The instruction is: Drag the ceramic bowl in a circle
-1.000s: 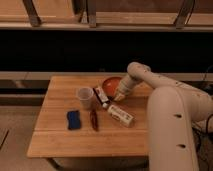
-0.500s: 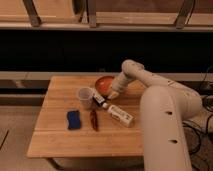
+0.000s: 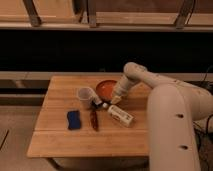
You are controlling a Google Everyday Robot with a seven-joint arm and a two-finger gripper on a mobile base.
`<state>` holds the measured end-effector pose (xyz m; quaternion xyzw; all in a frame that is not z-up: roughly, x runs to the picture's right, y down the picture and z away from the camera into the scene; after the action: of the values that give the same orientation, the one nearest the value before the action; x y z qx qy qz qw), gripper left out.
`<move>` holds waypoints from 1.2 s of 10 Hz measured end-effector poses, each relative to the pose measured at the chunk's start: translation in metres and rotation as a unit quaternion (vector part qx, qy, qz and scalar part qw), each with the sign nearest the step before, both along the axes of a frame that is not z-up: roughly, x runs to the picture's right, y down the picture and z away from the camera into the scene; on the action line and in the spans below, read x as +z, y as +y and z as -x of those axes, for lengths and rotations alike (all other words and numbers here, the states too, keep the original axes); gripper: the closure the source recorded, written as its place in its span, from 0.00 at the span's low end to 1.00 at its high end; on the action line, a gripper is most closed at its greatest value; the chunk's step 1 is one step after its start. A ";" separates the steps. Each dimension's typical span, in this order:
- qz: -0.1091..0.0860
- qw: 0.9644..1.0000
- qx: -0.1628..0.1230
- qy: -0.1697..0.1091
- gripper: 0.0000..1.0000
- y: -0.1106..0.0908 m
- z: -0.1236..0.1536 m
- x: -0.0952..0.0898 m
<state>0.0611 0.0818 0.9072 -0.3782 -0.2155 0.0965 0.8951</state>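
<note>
The ceramic bowl (image 3: pixel 105 88), round, shallow and orange-red, sits on the wooden table (image 3: pixel 60 142) near its back middle. My gripper (image 3: pixel 116 99) comes down from the right, at the end of the white arm (image 3: pixel 137 75). It rests on the bowl's near right rim and is shut on that rim. The arm hides part of the bowl's right side.
A small translucent cup (image 3: pixel 85 94) stands just left of the bowl, with a small dark item (image 3: pixel 97 103) beside it. A white bottle (image 3: pixel 120 115) lies in front of the gripper. A blue sponge (image 3: pixel 74 119) and a reddish-brown stick-like object (image 3: pixel 93 119) lie further forward left.
The bowl has slid a little toward the table's front together with the gripper. The arm's elbow has swung out to the right. The small dark item by the cup has moved too; the other objects have stayed put.
</note>
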 end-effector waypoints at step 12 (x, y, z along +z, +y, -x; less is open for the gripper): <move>0.050 0.974 0.052 0.213 1.00 0.006 -0.153 0.017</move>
<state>0.2139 0.0875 0.9244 -0.3813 -0.0347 0.2318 0.8942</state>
